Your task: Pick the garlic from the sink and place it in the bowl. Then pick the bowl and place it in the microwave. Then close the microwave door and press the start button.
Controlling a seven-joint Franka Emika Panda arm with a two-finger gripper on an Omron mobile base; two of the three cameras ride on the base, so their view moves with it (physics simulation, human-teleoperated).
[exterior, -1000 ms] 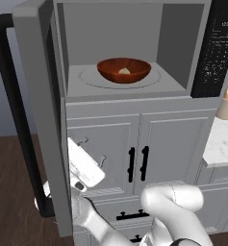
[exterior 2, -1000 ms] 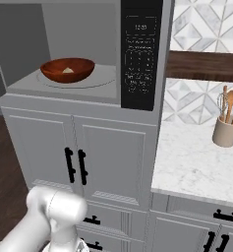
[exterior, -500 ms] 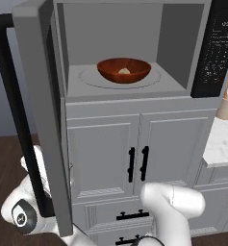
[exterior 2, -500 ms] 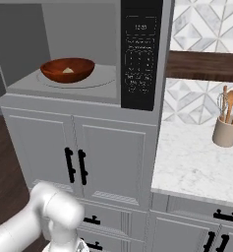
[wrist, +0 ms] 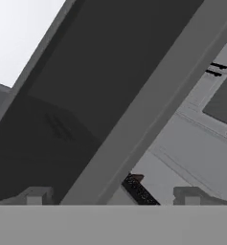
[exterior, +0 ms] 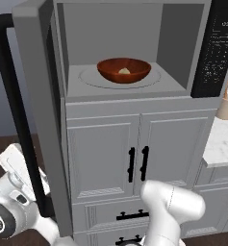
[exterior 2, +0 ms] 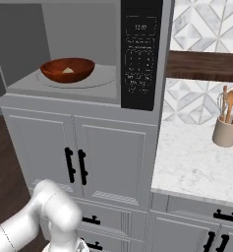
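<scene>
Closing microwave door (exterior: 36, 120) pending; jaws spread beside its lower edge. Risk: glancing push slips off, door left ajar.

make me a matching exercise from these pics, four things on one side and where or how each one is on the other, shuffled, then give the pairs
Things:
1. garlic
2. bowl
3. microwave door
4. gripper

Places or states:
A. swung open at the left
B. on the white turntable inside the microwave
C. open, holding nothing, close to the door
D. lying inside the bowl

Pairs: 1-D, 2-B, 3-A, 4-C
</scene>
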